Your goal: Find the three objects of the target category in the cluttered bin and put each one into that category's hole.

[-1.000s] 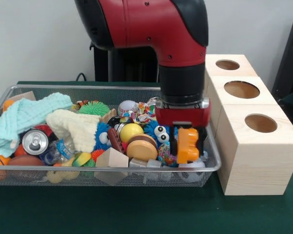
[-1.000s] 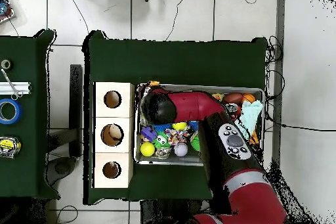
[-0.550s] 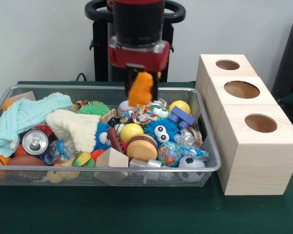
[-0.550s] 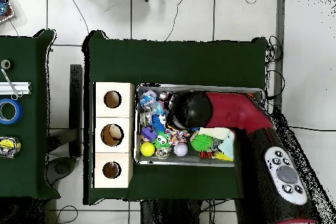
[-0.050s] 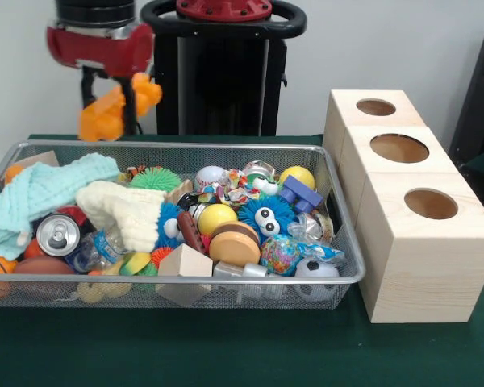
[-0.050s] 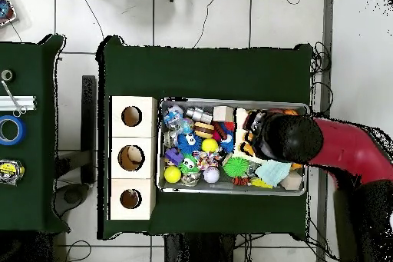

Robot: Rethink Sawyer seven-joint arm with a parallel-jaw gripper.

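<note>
**Orange toy held high at the far-left end, away from the holes**

At the left of the front view, the end effector (image 5: 110, 97) is seen raised well above the wire bin (image 5: 339, 211), pinched on an orange toy (image 5: 113, 105) that hangs between its fingers. The toy is carried over the bin's left end, the side farthest from the boxes.

Below it, the bin is still packed. At the left lie a pale green cloth (image 5: 44, 189), a cream cloth (image 5: 125, 211) and a drink can (image 5: 58, 235). Toward the middle are a wooden block (image 5: 184, 263), a yellow ball (image 5: 216, 218) and a blue fuzzy toy with eyes (image 5: 262, 214). Further right sit a blue brick (image 5: 300, 194) and a small soccer ball (image 5: 316, 268).

At the right, three wooden boxes (image 5: 423, 258) stand in a row on the green tabletop (image 5: 226, 347), just beside the bin, each with one round hole in its top. Nothing is seen resting on the boxes; what is inside the holes cannot be told.

As a judgement, one object has been lifted out but not yet released. How many of the three targets have already been placed cannot be told. The held toy is yet to be dropped back into the bin's left end, out of the way, and any remaining targets are yet to be found in the clutter.
</note>
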